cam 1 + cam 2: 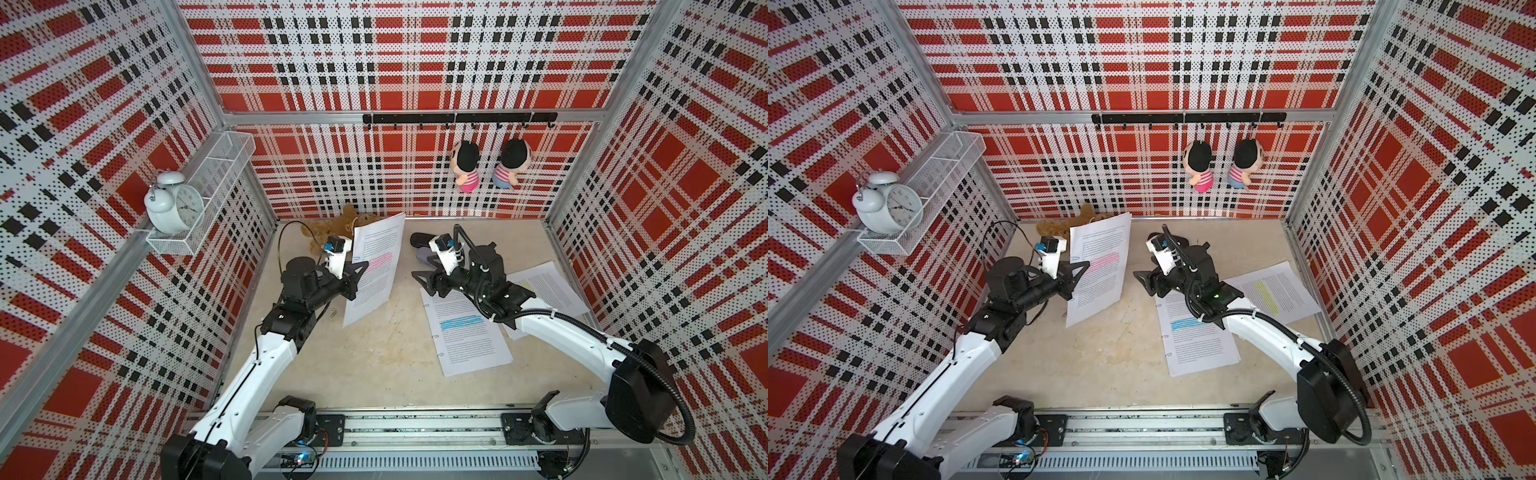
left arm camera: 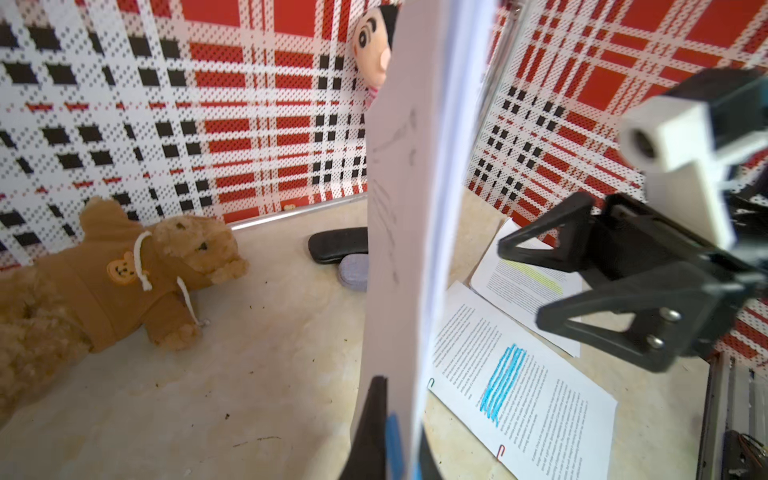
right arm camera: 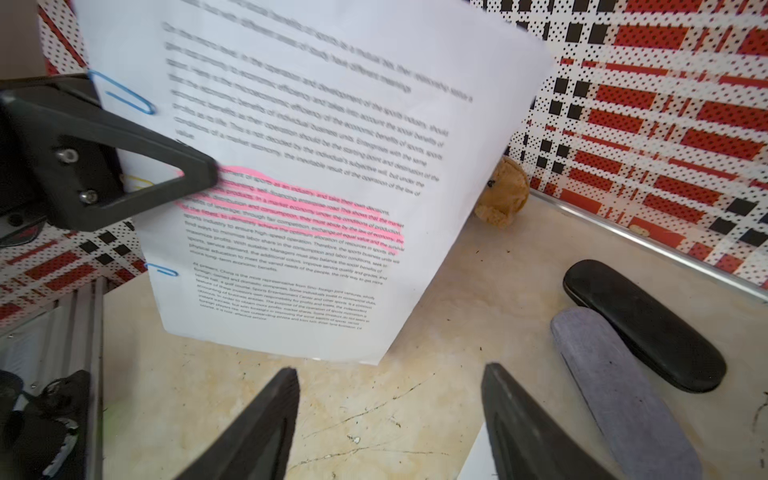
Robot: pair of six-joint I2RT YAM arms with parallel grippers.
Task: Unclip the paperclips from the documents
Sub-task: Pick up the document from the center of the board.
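Off the surface (image 1: pixel 374 365), left fingers (image 3: pixel 199 172) are clamped on the raised pink-highlighted document (image 3: pixel 332 124) at its edge, between its two blue paperclips (image 3: pixel 124 93); right fingers (image 3: pixel 257 424) gape empty, facing it, well apart.

bare tabletop (image 1: pixel 386 353) at centre, held-up document (image 1: pixel 376 270) alongside, teddy bear (image 1: pixel 328 227) behind

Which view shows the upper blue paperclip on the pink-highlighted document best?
The right wrist view: the upper blue paperclip faces the camera, whole loop clear on the edge of the pink-highlighted document. In both top views it is a tiny blue speck. The left wrist view sees the page edge-on, with only a blue blur.
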